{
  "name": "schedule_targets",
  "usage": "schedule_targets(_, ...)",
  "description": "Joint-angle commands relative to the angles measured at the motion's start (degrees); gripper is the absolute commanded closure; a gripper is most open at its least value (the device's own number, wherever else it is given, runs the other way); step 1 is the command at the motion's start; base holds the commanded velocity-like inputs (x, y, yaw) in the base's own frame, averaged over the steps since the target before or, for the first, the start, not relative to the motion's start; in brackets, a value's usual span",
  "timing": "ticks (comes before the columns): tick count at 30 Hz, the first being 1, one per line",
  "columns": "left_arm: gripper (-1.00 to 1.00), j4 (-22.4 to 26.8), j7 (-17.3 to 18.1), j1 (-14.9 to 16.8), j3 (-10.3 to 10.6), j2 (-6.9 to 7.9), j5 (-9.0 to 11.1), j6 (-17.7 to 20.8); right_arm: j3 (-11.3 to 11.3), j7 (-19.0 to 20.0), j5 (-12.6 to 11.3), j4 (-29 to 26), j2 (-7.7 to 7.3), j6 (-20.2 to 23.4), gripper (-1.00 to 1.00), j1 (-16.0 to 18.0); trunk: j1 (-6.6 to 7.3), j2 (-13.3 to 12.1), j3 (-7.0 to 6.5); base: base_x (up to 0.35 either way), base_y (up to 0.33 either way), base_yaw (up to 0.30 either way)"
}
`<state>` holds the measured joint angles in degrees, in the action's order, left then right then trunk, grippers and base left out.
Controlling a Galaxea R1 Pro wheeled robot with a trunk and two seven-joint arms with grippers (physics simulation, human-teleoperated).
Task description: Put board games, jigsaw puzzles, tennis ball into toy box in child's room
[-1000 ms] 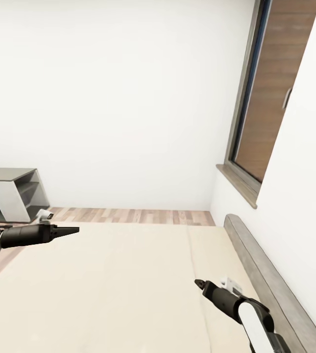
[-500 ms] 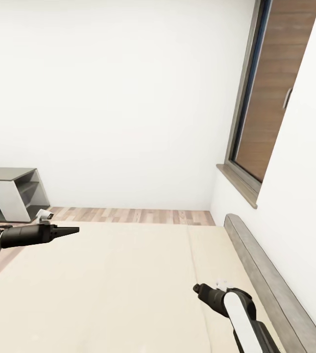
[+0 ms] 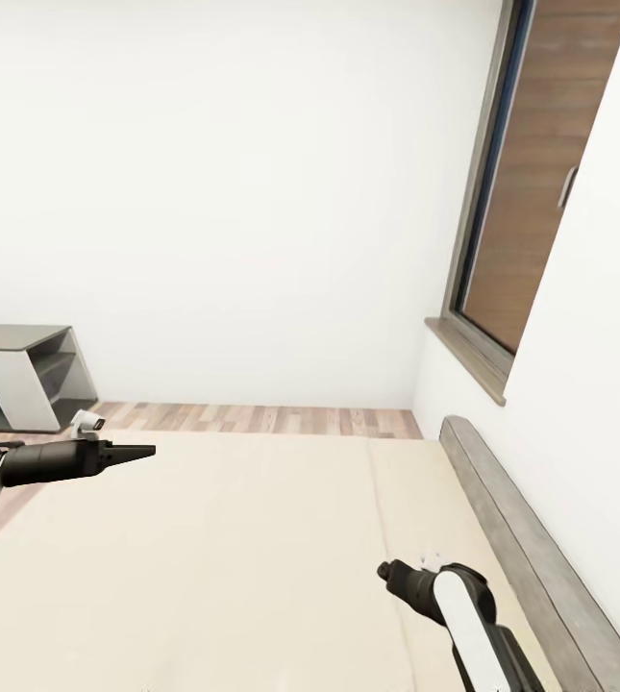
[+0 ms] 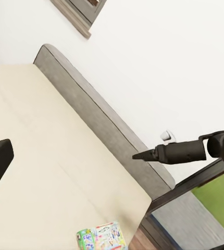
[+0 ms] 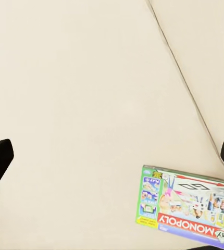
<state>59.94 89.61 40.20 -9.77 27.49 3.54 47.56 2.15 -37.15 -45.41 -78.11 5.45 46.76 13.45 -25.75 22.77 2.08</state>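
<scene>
We see one beige bed and one board game flat near its edge, below our right gripper, whose fingers are spread wide and empty. The box looks thin, stiff and light, so we would pinch a long edge. Whether our left gripper is parted, we cannot tell.

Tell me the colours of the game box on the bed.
Green and blue with a red band, clearest in the right wrist view.
</scene>
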Motion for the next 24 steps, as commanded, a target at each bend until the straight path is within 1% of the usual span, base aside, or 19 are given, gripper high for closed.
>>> schedule_targets(1,-1.0,0.0,0.2,0.1,0.0,0.02,0.0,0.6,0.0,-0.6,-0.5,0.1,0.0,0.1,-1.0,0.2,-0.04,0.1,0.23,0.0,0.0,0.0)
schedule_targets(8,-1.0,0.0,0.2,0.1,0.0,0.02,0.0,0.6,0.0,-0.4,-0.6,2.3,0.0,0.1,-1.0,0.7,-0.04,0.1,0.88,0.0,0.0,0.0)
schedule_targets(24,-1.0,0.0,0.2,0.1,0.0,0.02,0.0,0.6,-0.1,-0.2,-0.5,3.3,-0.56,-0.1,-1.0,1.0,-0.04,0.1,2.39,0.0,0.0,0.0)
